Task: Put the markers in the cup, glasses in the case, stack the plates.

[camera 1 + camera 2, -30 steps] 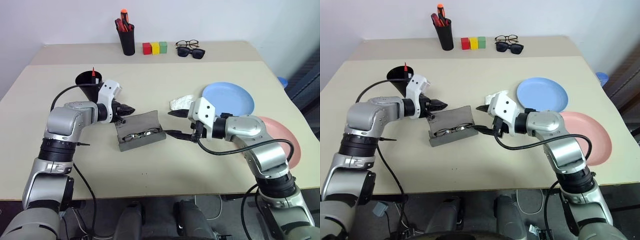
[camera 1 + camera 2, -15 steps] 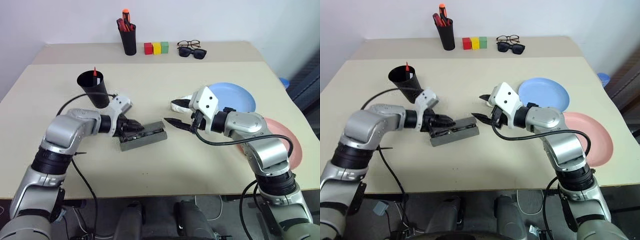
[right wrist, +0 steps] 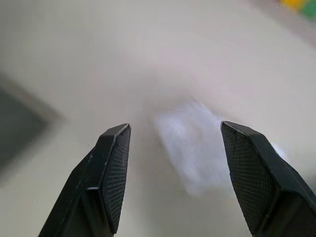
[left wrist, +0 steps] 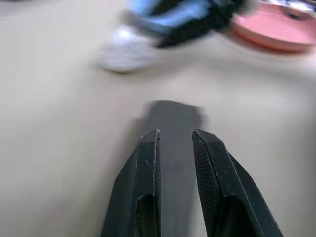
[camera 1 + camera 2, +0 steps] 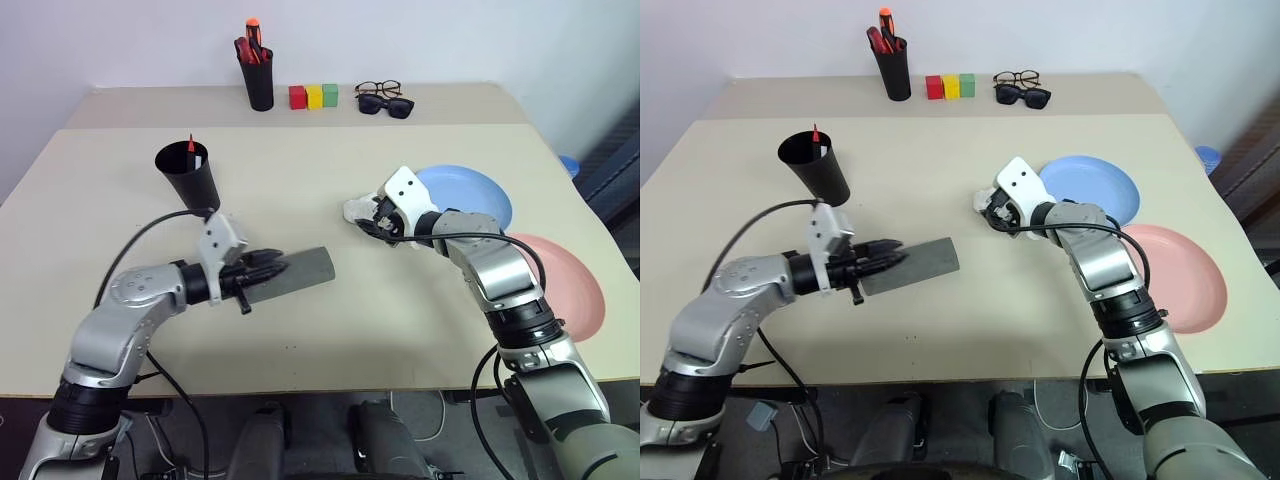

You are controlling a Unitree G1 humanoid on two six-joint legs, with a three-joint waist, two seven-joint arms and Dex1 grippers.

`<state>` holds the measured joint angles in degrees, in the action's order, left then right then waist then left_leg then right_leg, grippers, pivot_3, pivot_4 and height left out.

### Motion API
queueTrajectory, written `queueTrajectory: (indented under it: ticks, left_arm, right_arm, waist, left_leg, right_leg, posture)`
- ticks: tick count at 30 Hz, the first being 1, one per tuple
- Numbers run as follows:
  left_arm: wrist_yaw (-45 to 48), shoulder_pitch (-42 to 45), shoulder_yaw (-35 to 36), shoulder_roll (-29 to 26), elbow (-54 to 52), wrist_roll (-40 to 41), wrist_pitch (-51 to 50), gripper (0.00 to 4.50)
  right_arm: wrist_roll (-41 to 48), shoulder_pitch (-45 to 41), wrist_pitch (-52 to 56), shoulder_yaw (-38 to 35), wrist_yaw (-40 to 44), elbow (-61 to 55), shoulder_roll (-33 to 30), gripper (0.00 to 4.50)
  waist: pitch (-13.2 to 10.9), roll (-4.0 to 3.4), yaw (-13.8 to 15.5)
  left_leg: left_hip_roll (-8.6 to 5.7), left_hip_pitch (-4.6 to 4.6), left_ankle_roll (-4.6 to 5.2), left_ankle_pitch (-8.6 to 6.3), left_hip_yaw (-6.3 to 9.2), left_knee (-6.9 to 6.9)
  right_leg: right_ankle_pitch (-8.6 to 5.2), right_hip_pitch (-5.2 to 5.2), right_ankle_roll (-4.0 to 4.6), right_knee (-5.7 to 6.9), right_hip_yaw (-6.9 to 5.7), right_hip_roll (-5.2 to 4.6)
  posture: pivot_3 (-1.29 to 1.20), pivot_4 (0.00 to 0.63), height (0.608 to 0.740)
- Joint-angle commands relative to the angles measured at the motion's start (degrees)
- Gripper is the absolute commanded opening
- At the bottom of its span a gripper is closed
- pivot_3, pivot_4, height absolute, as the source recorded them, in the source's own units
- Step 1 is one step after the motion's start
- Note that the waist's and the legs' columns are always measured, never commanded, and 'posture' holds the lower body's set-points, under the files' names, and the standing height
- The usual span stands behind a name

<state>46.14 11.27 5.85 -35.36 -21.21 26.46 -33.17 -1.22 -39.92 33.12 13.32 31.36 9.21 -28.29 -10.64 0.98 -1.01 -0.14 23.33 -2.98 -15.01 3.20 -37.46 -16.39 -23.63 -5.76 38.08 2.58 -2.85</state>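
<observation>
Left gripper (image 5: 268, 271) has its fingers drawn narrow, lying over the near end of the grey case (image 5: 298, 271), lid down; the left wrist view shows both fingers clear above the case top with only a slim gap between them. Right gripper (image 3: 173, 168) stands spread wide, holding nothing, poised over a crumpled white cloth (image 3: 195, 148) just beside the light blue plate (image 5: 470, 192). The case lies mid-table with bare tabletop (image 5: 330, 340) all round it, well in from the front edge. Black cup (image 5: 188, 175) stands behind the left arm, a red marker (image 5: 190, 146) upright inside. The pink plate (image 5: 575, 290) sits near the table's right edge, just beside the blue one, not stacked. At the back edge: black pen holder (image 5: 259, 80), coloured blocks (image 5: 313, 96), two pairs of spare glasses (image 5: 382, 98). The right wrist view adds the wide room between its fingers around the cloth.
</observation>
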Motion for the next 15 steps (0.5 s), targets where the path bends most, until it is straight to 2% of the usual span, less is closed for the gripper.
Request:
queueTrajectory:
  ticks: [1,8,15]
  left_arm:
    - [-0.82,-2.48,3.77,-0.26,-3.81,2.02,1.38,1.01]
    - [-2.13,-5.77,4.67,0.05,-6.68,3.38,1.06,1.01]
    - [-2.96,-3.78,1.72,1.14,-5.66,2.98,1.38,1.01]
  right_arm:
    - [-4.06,-1.58,-2.30,-0.47,-3.03,2.11,-1.32,2.93]
    - [-7.72,1.40,-1.06,-1.41,-4.66,0.09,-3.95,2.93]
    - [-8.70,4.41,1.89,-2.63,-5.96,0.52,-4.28,2.93]
  waist:
    - [-0.01,-0.01,0.10]
    - [0.00,-0.01,0.04]
    - [0.00,-0.01,0.08]
  left_leg:
    - [-0.01,0.02,0.00,0.00,0.00,0.01]
    - [0.00,0.01,0.01,0.00,0.01,0.01]
    - [-0.01,-0.02,0.01,0.00,0.01,0.00]
  right_leg:
    - [0.00,-0.01,0.00,-0.01,0.00,-0.01]
    - [0.00,0.00,0.00,-0.01,0.00,0.00]
    - [0.00,0.06,0.00,-0.01,0.00,0.00]
  posture:
    - [0.00,0.150,0.740]
    - [0.00,0.150,0.740]
    - [0.00,0.150,0.740]
